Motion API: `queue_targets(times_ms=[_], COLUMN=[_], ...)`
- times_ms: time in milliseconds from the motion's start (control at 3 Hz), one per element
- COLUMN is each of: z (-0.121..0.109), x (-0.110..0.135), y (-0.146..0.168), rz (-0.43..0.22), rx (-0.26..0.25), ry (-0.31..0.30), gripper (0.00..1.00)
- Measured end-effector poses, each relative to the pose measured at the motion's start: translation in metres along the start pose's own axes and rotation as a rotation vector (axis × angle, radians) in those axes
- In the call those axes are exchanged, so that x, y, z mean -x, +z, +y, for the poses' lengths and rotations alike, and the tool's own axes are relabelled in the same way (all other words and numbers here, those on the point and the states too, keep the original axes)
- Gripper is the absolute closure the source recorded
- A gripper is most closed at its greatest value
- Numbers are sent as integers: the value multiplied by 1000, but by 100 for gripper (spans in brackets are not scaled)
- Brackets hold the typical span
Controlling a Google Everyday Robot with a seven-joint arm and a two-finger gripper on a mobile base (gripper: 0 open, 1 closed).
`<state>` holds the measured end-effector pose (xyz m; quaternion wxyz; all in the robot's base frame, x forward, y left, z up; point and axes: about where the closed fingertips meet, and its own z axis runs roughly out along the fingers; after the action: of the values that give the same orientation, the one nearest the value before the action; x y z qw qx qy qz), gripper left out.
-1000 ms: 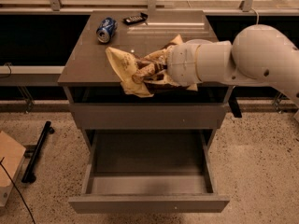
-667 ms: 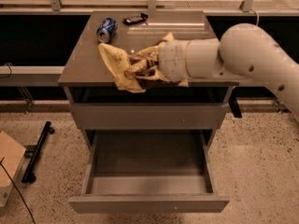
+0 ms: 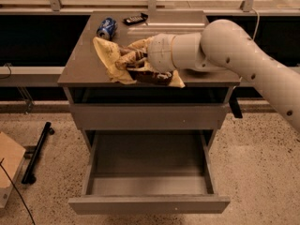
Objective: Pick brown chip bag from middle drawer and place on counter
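Arm (image 3: pixel 262 86): off-white, smooth glossy plastic shell, thick round tube entering from the 4 o'clock edge. Small dark round holes (image 3: pixel 253 76) are spaced along its lower side. Elbow (image 3: pixel 225 36) is a bulbous rounded joint, same off-white. Forearm segment (image 3: pixel 187 53) is a shorter cylinder with thin seam rings around it. Wrist housing (image 3: pixel 159 53) is a domed, slightly greyer cap. Gripper (image 3: pixel 137 64) sits at the arm's 9 o'clock end, mostly hidden, dark where it shows.
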<state>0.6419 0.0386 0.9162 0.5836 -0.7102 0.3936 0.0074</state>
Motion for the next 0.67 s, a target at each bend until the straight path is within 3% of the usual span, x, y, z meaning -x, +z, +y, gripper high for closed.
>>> queue_targets(times_ms=[333, 667], z=[-12, -26], x=[-16, -28], y=[19, 30], rz=[16, 8], rx=[-11, -60], ry=[14, 33], gripper=[84, 62])
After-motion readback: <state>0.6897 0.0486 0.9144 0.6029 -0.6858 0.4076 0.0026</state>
